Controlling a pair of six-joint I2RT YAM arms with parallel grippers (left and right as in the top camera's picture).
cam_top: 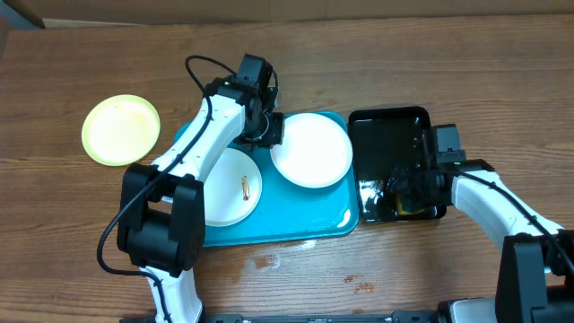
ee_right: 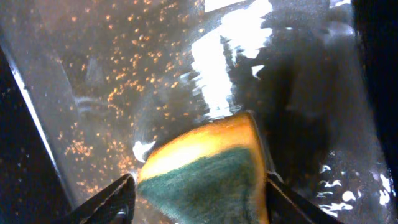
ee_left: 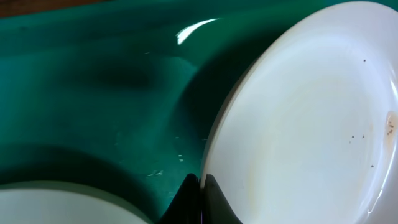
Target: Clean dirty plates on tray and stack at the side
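Note:
The turquoise tray (cam_top: 296, 220) holds one white plate, and my left gripper holds another above the tray. The right white plate (cam_top: 312, 149) (ee_left: 298, 124) has my left gripper (cam_top: 267, 130) (ee_left: 200, 180) shut on its left rim, and it carries tiny dark specks. The left white plate (cam_top: 235, 187) (ee_left: 56, 205) has a brown smear and is partly hidden under my left arm. A pale yellow-green plate (cam_top: 120, 129) lies on the table left of the tray. My right gripper (cam_top: 408, 193) (ee_right: 199, 182) is down in the black tray, its fingers against both sides of a yellow-and-green sponge (ee_right: 205, 177).
The glossy black tray (cam_top: 387, 126) stands right of the turquoise tray, wet inside with orange specks (ee_right: 106, 93). Water drops (cam_top: 269, 260) lie on the wooden table in front of the tray. Cardboard (cam_top: 134, 11) lines the table's back edge.

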